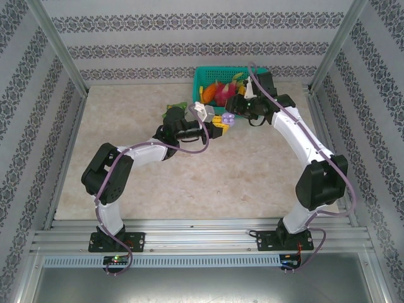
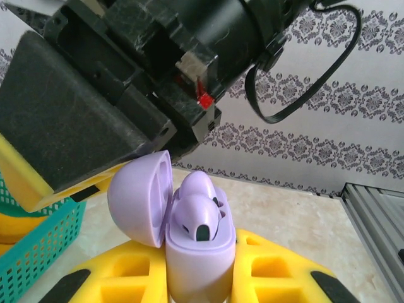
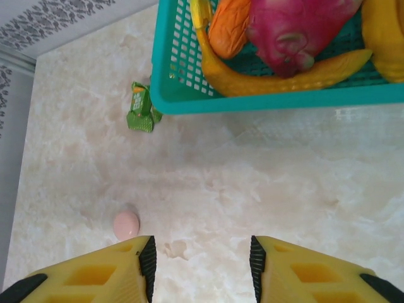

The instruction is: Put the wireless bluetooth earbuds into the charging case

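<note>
Your left claw (image 2: 201, 285) clamps one open lilac case (image 2: 201, 259) holding two lilac earbuds (image 2: 199, 211); your right claw (image 3: 202, 262) gapes, released.

The left arm (image 1: 112, 218) and right arm (image 1: 302, 140) have white shells and black joints, with lilac cables (image 1: 189, 151) looping alongside. At frame bottom, the right gripper (image 3: 202, 260) shows yellow webbed fingers (image 3: 95, 276), black-tipped.

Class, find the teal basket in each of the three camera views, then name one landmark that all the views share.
Top external: the teal basket sits upper centre, at the far edge of the table.
Left wrist: the basket shows as a mesh corner at the lower left edge.
Right wrist: the basket spans the top, fruit inside.
Shared landmark: the pale marbled table.
</note>
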`<state>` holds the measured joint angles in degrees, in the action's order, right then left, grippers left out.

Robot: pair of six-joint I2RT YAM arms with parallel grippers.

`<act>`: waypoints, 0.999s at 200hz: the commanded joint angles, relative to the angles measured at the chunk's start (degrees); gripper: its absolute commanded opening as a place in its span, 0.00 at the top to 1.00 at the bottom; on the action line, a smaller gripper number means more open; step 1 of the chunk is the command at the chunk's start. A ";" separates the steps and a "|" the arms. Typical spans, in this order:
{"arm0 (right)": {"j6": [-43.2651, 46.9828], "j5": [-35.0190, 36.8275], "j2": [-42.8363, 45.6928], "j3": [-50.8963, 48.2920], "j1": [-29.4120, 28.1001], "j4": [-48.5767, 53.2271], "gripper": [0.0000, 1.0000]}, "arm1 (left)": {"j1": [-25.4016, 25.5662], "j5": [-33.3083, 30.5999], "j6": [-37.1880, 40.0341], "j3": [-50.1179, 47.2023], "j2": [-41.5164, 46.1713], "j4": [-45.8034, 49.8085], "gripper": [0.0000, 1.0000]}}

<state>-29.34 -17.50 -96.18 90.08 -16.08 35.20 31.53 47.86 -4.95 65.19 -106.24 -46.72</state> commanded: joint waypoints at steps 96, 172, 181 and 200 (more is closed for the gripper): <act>-0.76 4.35 13.67 -11.85 -1.90 1.20 0.53 | 0.38 -5.03 -2.80 0.56 1.73 1.54 1.00; -5.04 8.26 19.26 -24.72 3.29 -4.24 0.51 | 0.43 -9.24 -31.07 1.19 -3.48 17.86 1.00; -5.36 8.68 19.99 -26.37 3.43 -4.89 0.51 | 0.38 -9.88 -32.80 3.07 -4.47 24.80 1.00; -5.92 9.10 20.97 -29.05 3.83 -5.86 0.51 | 0.39 -10.33 -34.08 7.02 -7.06 36.21 1.00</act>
<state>-33.61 -10.37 -77.67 63.72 -12.84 31.75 32.51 39.09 -31.38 67.59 -110.26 -27.64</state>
